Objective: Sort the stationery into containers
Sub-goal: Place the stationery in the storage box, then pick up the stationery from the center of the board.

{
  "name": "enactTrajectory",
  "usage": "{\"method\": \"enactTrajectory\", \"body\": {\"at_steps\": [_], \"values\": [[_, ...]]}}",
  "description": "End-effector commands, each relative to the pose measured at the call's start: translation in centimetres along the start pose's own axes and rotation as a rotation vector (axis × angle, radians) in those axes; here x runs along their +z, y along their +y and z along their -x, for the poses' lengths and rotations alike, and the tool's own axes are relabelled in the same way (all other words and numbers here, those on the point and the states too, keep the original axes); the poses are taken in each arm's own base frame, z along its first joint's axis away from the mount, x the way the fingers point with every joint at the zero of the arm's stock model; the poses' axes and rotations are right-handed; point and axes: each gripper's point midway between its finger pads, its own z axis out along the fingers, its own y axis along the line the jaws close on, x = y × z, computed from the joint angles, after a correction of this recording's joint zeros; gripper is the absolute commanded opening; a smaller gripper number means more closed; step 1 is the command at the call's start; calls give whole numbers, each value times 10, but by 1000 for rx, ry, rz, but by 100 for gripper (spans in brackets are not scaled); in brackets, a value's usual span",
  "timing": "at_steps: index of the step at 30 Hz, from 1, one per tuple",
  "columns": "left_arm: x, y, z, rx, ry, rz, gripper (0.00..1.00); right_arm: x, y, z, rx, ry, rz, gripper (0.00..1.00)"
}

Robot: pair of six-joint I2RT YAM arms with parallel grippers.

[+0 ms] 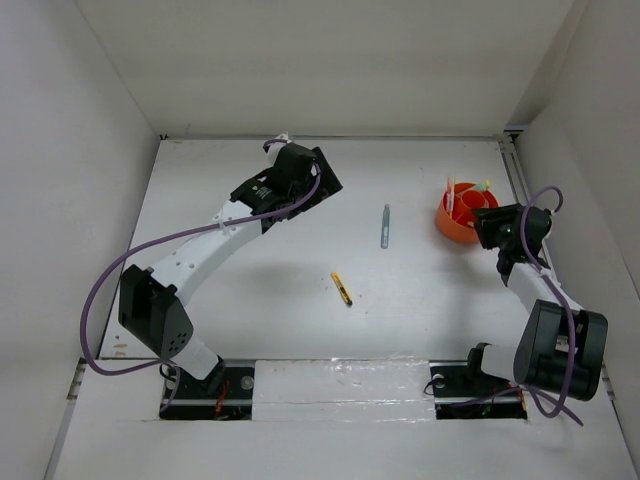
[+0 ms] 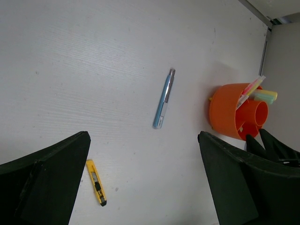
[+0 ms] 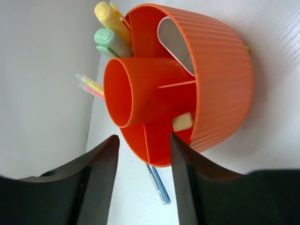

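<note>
While the right jaws hover spread by the pot (image 1: 457,220), an eraser (image 3: 183,122) inside it, the left jaws, also spread, should likely straddle the blue pen (image 2: 164,98) on the worktop (image 1: 300,320) across its middle.

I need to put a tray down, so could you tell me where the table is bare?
Widest: the near strip of table between the arm bases, this side of the yellow box cutter. Also the far edge behind the blue pen, between left end effector and orange pot. Crowded on the right, where the right end effector hangs by the pot.
</note>
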Motion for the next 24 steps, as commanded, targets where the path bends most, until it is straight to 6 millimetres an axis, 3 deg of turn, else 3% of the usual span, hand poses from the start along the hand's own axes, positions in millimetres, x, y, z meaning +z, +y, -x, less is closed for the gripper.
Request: {"method": "enactTrajectory", "body": {"at_steps": [1, 2, 10, 12, 15, 16, 18, 20, 23, 24], "values": [[-4, -8, 6, 1, -17, -36, 99, 0, 19, 5, -30, -1, 74, 55], [0, -7, 4, 3, -12, -28, 99, 0, 19, 5, -30, -1, 75, 62], [-2, 2, 0, 13, -35, 31, 99, -24, 54, 9, -112, -33, 174, 68], [-8, -1, -3, 11, -54, 56, 99, -38, 75, -4, -235, -24, 209, 69], [-7, 19, -14, -32, -31, 134, 99, -61, 105, -23, -410, -54, 236, 73], [-11, 20, -13, -47, -34, 131, 99, -65, 101, -31, -504, -53, 220, 75], [-9, 42, -32, -73, 6, 178, 99, -76, 108, -44, -584, -50, 241, 77], [-17, 42, -49, -82, 19, 165, 99, -83, 109, -46, -658, -54, 258, 80], [-26, 41, -96, -72, 35, 195, 99, -84, 114, -57, -781, 10, 286, 81], [-29, 53, -111, -64, 60, 253, 99, -84, 116, -63, -808, 51, 298, 81]]}}
